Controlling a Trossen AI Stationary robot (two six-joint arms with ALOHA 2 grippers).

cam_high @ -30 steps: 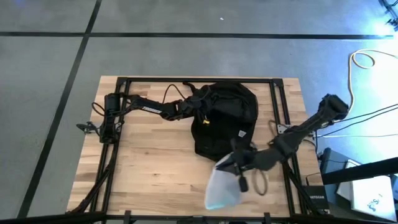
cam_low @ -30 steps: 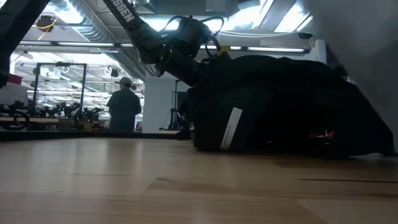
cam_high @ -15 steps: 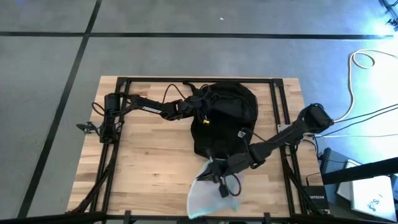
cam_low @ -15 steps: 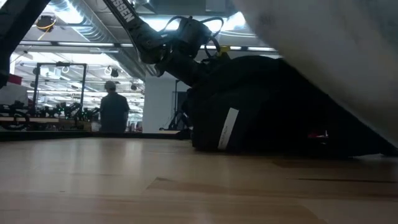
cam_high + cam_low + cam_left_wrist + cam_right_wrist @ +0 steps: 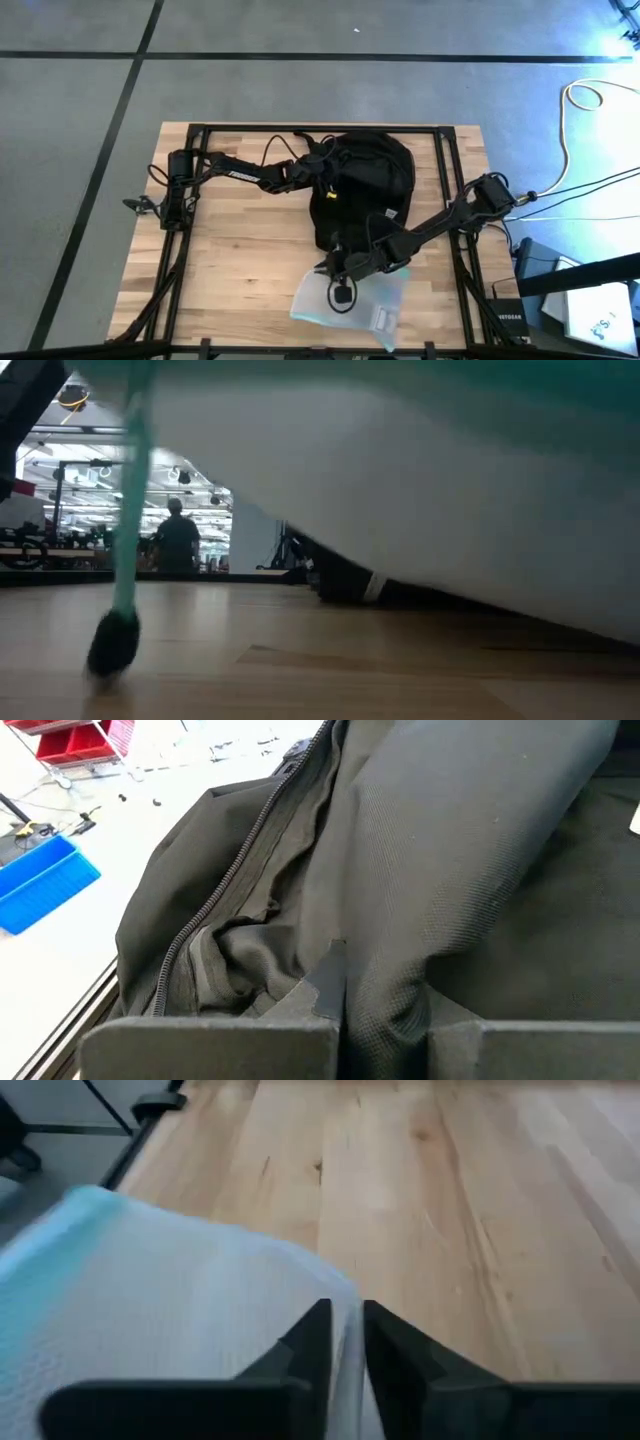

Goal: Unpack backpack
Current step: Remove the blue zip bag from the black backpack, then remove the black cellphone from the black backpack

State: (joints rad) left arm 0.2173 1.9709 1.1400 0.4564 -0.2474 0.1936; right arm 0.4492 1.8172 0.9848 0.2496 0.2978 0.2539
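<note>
Two arms at work over the table [image 5: 230,270]. Left gripper [image 5: 318,172] sits at the far edge of the backpack [image 5: 365,180], fingers together, pinching black fabric beside the zip [image 5: 225,890]; in the left wrist view the cloth bunches right between the fingertips w/ the zipper line running away from them. Backpack lies mid-table toward the far side, rounded bulk just ahead of the left fingers, grey stripe [image 5: 387,214] on its near face.

Right gripper [image 5: 338,268] reaches across in front of the backpack's near edge, low over the wood. Its fingers [image 5: 310,1345] stand only a sliver apart, w/ the thin edge of the pouch [image 5: 350,303] caught between them. Pouch is translucent w/ a teal edge, held up off the boards just past the right fingertips toward the near table edge; part of it drapes off the fingers. Small dark loop [image 5: 343,296] above it is the right gripper's own cable.

Low view: pouch [image 5: 420,480] fills most of the frame, teal strip [image 5: 133,510] hanging w/ a dark tip [image 5: 112,645] touching the tabletop. Bit of backpack w/ stripe [image 5: 375,588] visible under it. Person [image 5: 178,540] stands far back in the room.
</note>
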